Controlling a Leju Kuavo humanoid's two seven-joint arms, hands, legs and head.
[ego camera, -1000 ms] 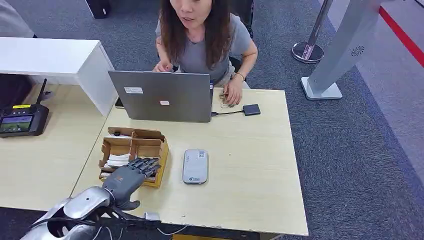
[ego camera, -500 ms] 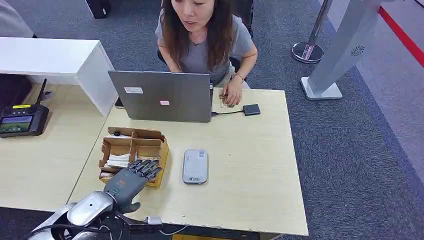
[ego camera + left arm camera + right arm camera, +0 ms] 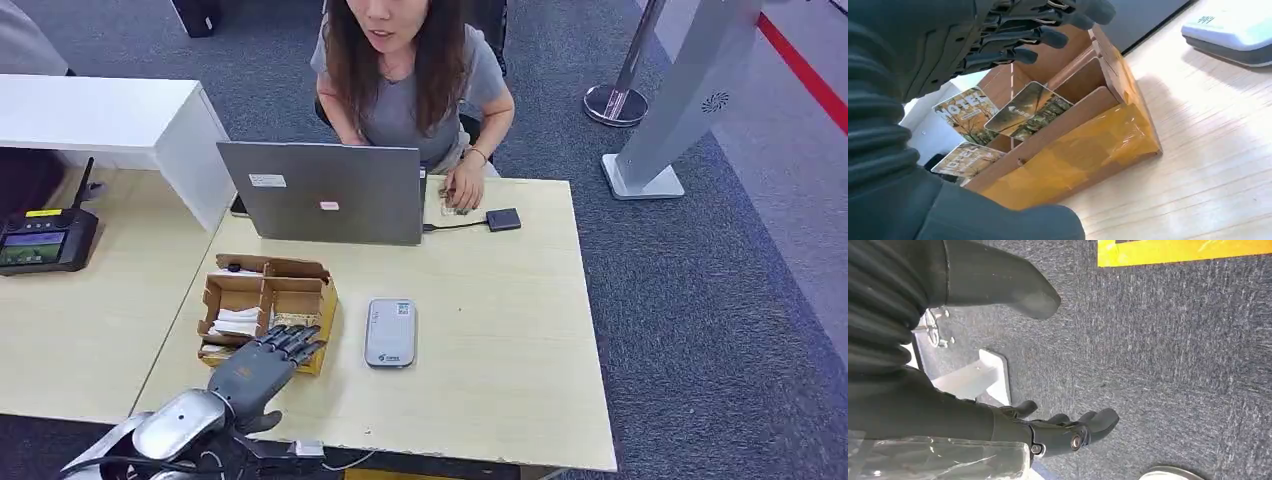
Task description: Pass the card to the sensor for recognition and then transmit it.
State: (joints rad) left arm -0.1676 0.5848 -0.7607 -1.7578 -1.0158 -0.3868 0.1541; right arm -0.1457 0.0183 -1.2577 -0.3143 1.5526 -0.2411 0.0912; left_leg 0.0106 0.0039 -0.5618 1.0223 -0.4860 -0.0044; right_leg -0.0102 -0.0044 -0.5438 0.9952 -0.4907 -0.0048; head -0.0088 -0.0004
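1. Progress: nothing picked yet, I judge. The left hand (image 3: 262, 366) hovers over the near edge of the cardboard box (image 3: 300, 295), fingers spread and holding nothing.
2. The right hand (image 3: 998, 275) hangs over carpet, fingers apart.
3. Cards (image 3: 1028, 110) stand in the box's near compartment.
4. The sensor (image 3: 390, 332) lies just right of the box, bare table around it.
5. A laptop (image 3: 325, 192) stands farther off.

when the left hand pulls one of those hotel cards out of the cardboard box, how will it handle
Probably stiff and light: the cards stand flat and unbent in the cardboard box. Likely slippery, since their printed faces look glossy. They lean loosely together, so the left hand, open above them, may drag a neighbour along.
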